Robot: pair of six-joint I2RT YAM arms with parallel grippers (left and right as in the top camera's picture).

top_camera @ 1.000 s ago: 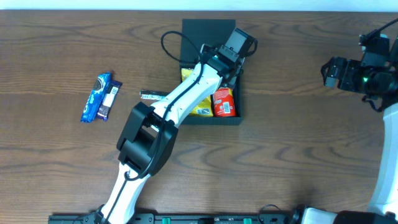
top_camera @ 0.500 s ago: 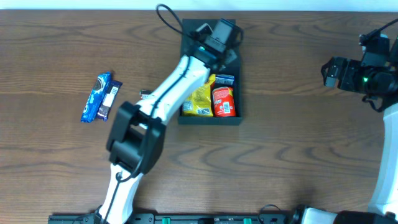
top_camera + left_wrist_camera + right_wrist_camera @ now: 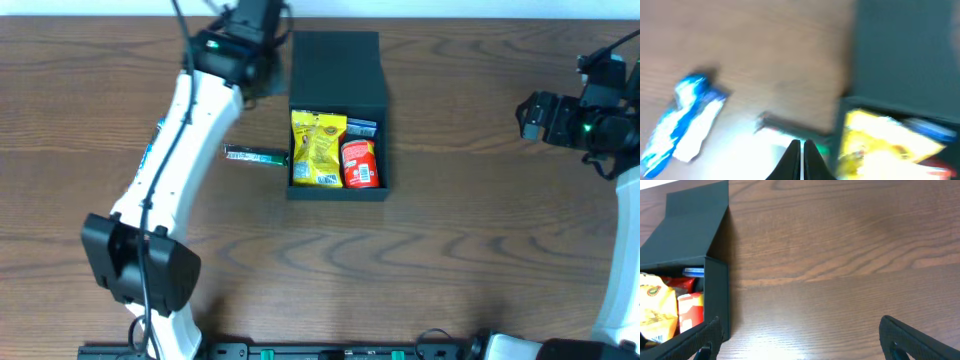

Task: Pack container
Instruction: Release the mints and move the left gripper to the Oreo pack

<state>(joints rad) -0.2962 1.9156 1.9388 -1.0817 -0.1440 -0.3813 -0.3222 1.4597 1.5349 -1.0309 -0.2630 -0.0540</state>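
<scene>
Left gripper beside the container lid, loose bar within reach.

Pinched together on nothing, fingertips meeting in the blurred wrist view; hanging just off the far-left corner of the open flap. Container mid-table, lid folded back, already holding a yellow packet, a red packet and a small blue packet. Just left of the box wall, nearer the arm's base than the gripper is: a thin dark bar, long axis running left to right. Further left, a blue-and-white wrapper, mostly hidden under the arm from overhead. Right gripper spread wide and empty, well apart at the right. Likely a left-arm job: moving further left, opening over the blue-and-white wrapper.
</scene>
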